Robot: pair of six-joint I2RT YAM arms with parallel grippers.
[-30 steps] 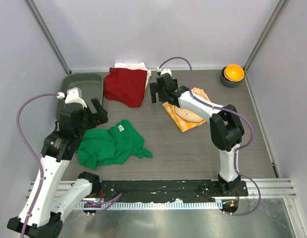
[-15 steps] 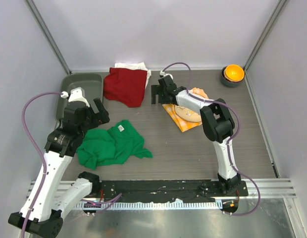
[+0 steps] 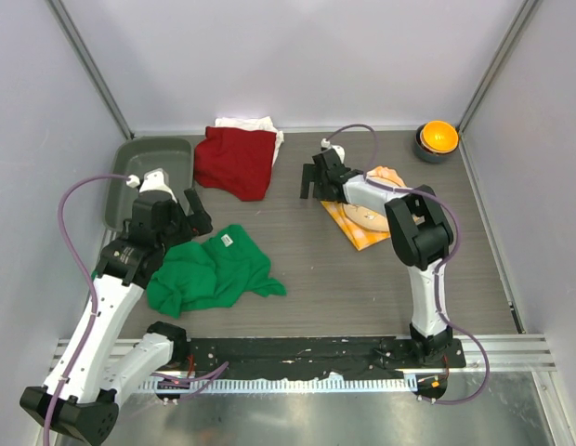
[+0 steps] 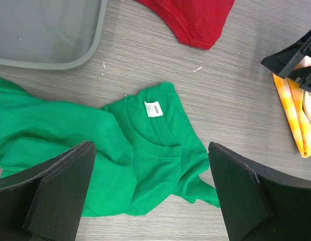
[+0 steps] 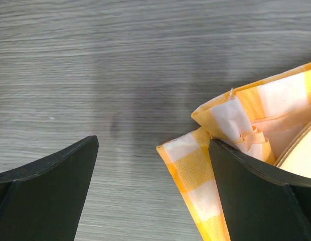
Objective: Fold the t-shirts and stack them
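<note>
A crumpled bright green t-shirt (image 3: 211, 271) with a white neck label lies at the front left; it fills the left wrist view (image 4: 120, 150). A dark red t-shirt (image 3: 235, 161) lies at the back, partly over a white one (image 3: 243, 123); its hem shows in the left wrist view (image 4: 195, 20). My left gripper (image 3: 188, 212) is open and empty, above the green shirt's far left edge. My right gripper (image 3: 314, 177) is open and empty, low over the table beside the checked napkin's left corner (image 5: 195, 165).
A grey tray (image 3: 150, 160) stands at the back left, also seen in the left wrist view (image 4: 50, 30). The orange-yellow checked napkin (image 3: 355, 230) holds a plate (image 3: 369, 216). An orange bowl (image 3: 438, 137) sits at the back right corner.
My right gripper has moved right and nearer, from beside the red shirt to the napkin's left corner. My left gripper has shifted slightly right and nearer over the green shirt.
</note>
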